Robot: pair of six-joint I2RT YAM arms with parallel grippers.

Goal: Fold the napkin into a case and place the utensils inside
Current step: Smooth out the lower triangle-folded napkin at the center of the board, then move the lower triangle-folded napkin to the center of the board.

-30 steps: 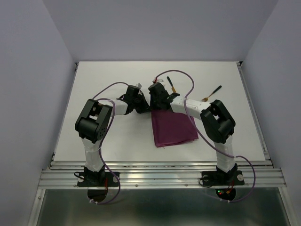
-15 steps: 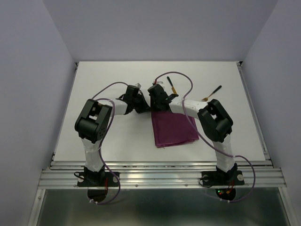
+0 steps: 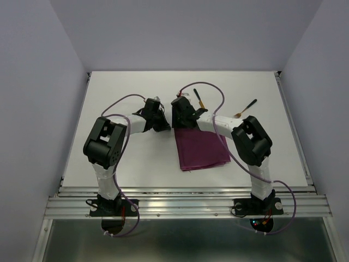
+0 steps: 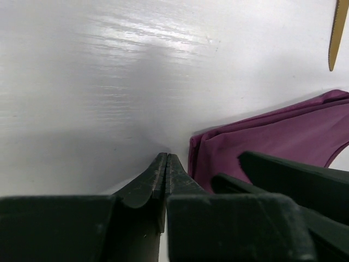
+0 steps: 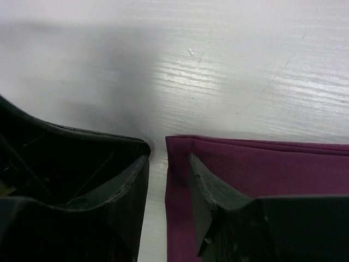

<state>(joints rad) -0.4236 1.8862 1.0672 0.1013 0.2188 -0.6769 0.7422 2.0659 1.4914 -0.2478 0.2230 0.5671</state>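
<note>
The magenta-purple napkin (image 3: pixel 202 149) lies folded into a flat rectangle on the white table (image 3: pixel 120 93). Both grippers meet at its far left corner. My left gripper (image 3: pixel 166 126) (image 4: pixel 166 158) has its fingers pressed together with nothing between them, tips on the table just left of the napkin's (image 4: pixel 272 136) corner. My right gripper (image 3: pixel 175 126) (image 5: pixel 167 158) stands open over the napkin's (image 5: pixel 262 164) left edge, one finger above the cloth, the other above bare table. Two utensils with black handles and gold ends lie beyond the napkin: one (image 3: pixel 198 99) behind the right gripper, the other (image 3: pixel 246 107) further right. A gold blade (image 4: pixel 338 33) shows in the left wrist view.
Purple cables loop over both arms above the table's middle. Metal rails (image 3: pixel 185 192) run along the near edge, and grey walls close in the left, right and back sides.
My right gripper has opened and let go of the napkin's corner, which now lies flat. My left gripper has drawn slightly left, off the cloth.
</note>
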